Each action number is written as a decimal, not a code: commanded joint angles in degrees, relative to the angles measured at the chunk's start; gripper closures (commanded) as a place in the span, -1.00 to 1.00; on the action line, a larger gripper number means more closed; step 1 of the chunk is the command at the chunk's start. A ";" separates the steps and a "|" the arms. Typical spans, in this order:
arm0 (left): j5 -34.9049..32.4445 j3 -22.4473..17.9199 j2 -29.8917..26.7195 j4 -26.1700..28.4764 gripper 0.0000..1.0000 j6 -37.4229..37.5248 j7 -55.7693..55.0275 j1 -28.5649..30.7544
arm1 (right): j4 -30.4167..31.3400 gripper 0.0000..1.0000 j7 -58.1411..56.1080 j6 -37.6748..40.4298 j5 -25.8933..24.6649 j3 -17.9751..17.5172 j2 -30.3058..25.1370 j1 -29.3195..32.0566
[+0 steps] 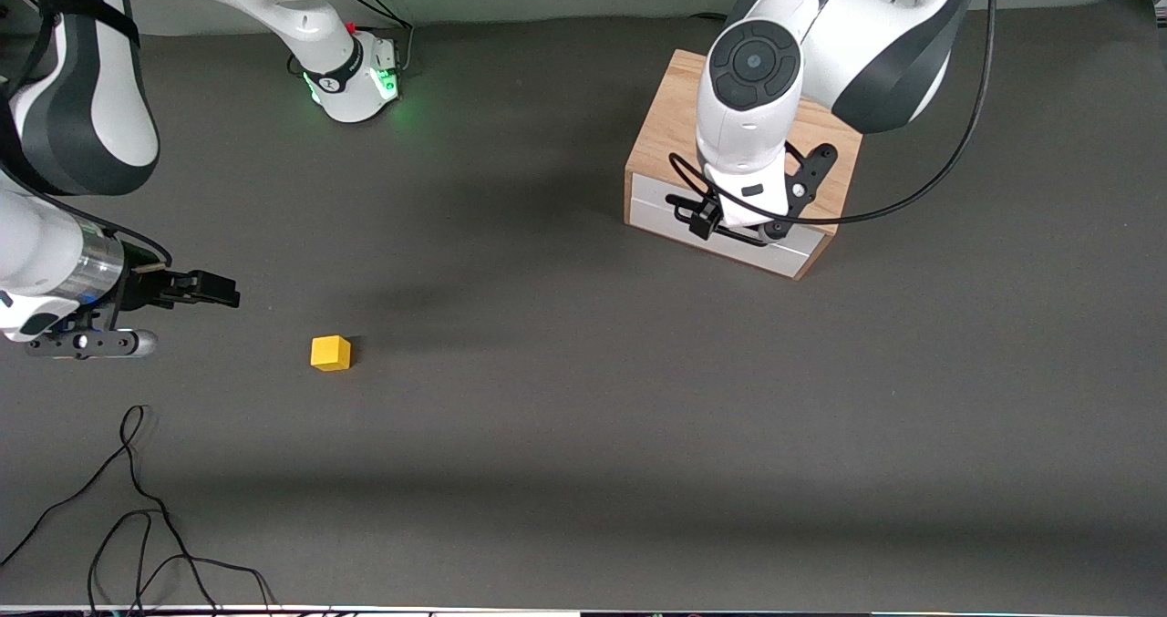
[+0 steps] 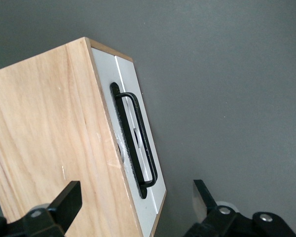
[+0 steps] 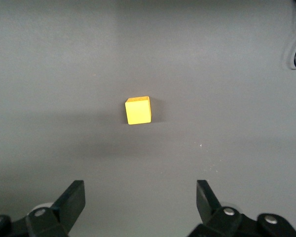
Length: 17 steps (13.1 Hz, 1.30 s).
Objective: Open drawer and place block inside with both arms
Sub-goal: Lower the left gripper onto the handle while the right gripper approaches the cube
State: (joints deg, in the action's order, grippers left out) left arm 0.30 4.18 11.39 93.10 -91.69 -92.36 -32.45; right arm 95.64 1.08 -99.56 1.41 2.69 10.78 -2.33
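The left gripper (image 2: 135,197) gapes wide over the drawer (image 2: 138,148) handle (image 2: 135,140).

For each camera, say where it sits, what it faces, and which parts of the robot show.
Front view: high across the table, facing the bases; shows both arms, the box and the block.
Left wrist view: looks past the open left gripper at the drawer, closed, and its handle.
Right wrist view: looks past the open right gripper down at the block.
Shared: front and right wrist views show the block.
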 commanded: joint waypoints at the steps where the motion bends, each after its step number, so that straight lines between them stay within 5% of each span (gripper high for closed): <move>1: 1.72 -0.67 1.62 -1.00 -1.00 0.64 -4.30 -0.86 | 1.39 -1.00 -1.35 -1.34 0.00 0.65 0.11 -0.04; 4: 1.63 -0.75 4.61 -0.03 -1.00 -3.48 -11.07 -0.68 | 3.84 -1.00 -1.87 -4.75 0.00 0.65 0.65 -0.13; 12: 0.93 -0.84 5.23 11.30 -1.00 -14.04 -10.65 0.11 | 5.69 -1.00 -4.07 -12.58 0.09 0.21 3.28 -2.06; 17: 0.93 -0.93 7.68 12.98 -1.00 -18.43 -10.73 0.11 | 6.75 -1.00 -5.64 -14.52 0.09 0.21 3.99 -3.39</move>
State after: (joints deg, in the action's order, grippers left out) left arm 1.29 3.35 18.55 105.20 -108.18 -102.48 -32.32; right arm 101.43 -1.84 -112.65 1.41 2.52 15.10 -5.72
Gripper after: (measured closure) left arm 0.000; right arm 0.000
